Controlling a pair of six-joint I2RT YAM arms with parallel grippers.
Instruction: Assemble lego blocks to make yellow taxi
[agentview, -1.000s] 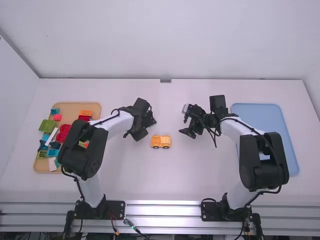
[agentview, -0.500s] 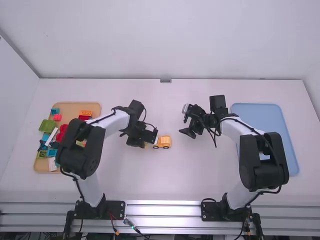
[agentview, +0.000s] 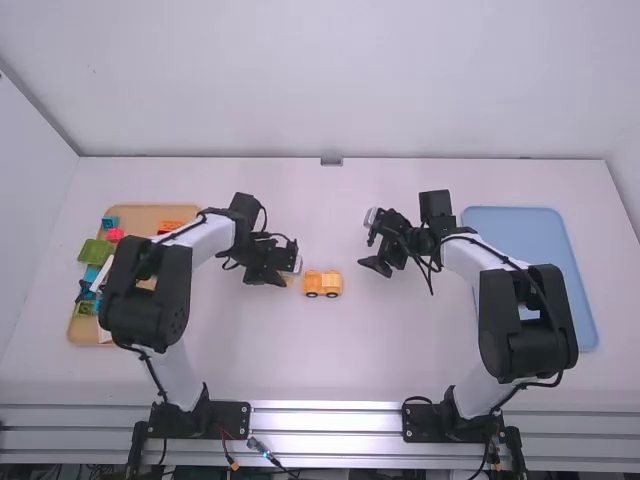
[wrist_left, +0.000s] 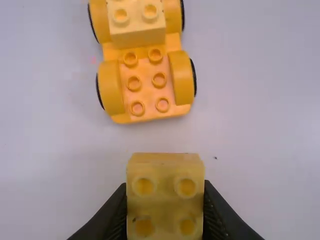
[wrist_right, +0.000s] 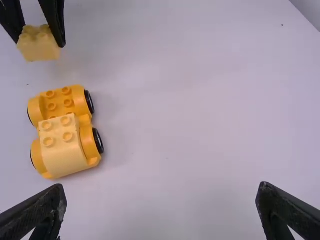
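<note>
The orange-yellow wheeled base (agentview: 322, 284) stands mid-table; in the right wrist view the base (wrist_right: 67, 103) carries a pale yellow block (wrist_right: 62, 145) on one end, and its other end has bare studs. My left gripper (agentview: 288, 277) is just left of the base. In the left wrist view my left gripper (wrist_left: 165, 210) is shut on a second pale yellow block (wrist_left: 165, 175), apart from the base (wrist_left: 145, 82). My right gripper (agentview: 372, 245) stays to the right of the base; in the right wrist view my right gripper (wrist_right: 162, 210) is open, holding nothing.
On the left, a tan tray (agentview: 150, 215) holds several coloured blocks, partly under the left arm. A blue tray (agentview: 520, 220) lies at the right, partly behind the right arm.
My left gripper first came down toward the base, then moved back left, with the yellow block now showing at its fingers. The right arm and the base have kept still.
</note>
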